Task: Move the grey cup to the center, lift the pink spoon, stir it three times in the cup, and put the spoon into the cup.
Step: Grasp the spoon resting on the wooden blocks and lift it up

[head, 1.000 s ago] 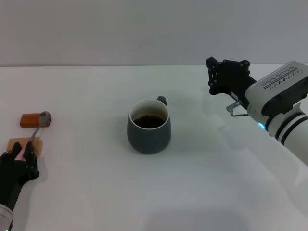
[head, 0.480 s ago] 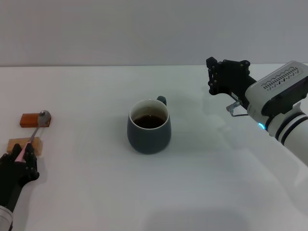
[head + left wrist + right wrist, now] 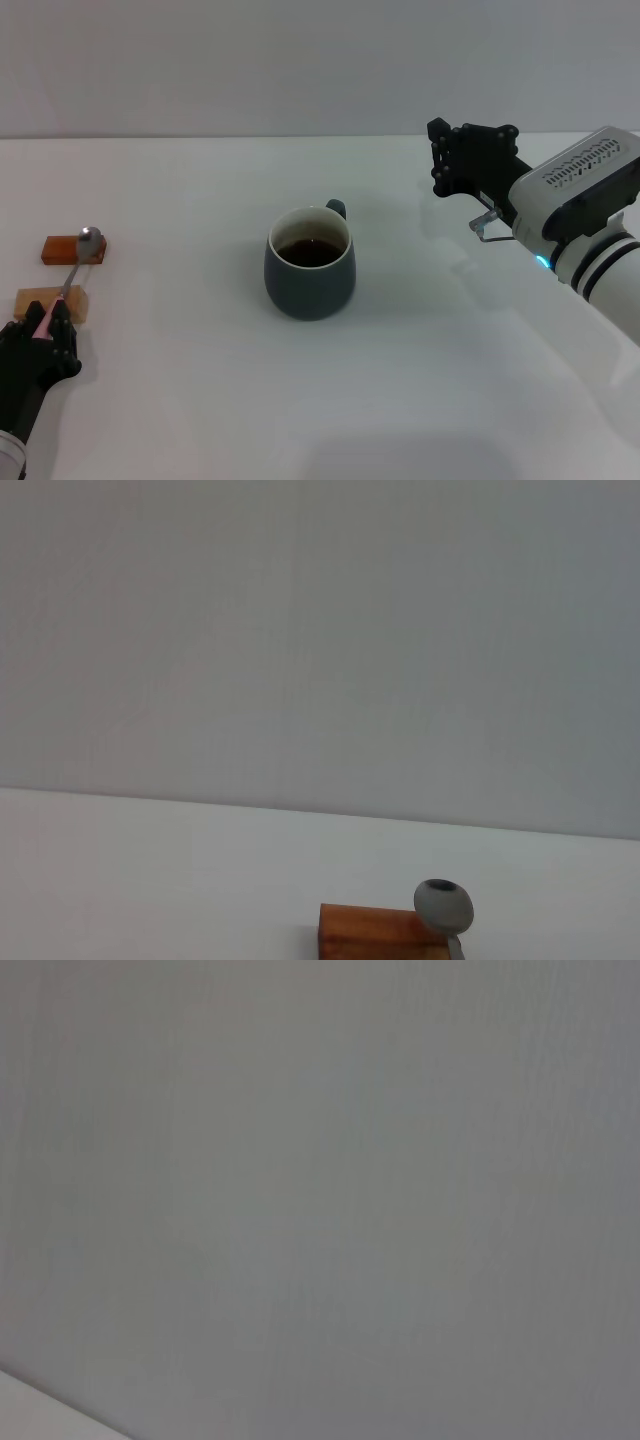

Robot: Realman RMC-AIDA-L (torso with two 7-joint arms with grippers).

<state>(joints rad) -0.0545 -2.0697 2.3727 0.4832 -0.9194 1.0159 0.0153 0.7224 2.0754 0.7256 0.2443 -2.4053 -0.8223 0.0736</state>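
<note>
One left hand (image 3: pixel 42 335) pinched the pink end of the spoon (image 3: pixel 72 268); it looked light, thin and slippery.

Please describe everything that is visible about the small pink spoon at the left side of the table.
The small slim spoon with a pale pink handle and grey metal bowl lies across two wooden blocks near the table's left edge. Its rounded bowl sits at the darker reddish-brown block, as the left wrist view also shows; its thin stem runs toward the robot over the paler wooden block. The black left gripper is at the pink handle end, gripping it.
</note>
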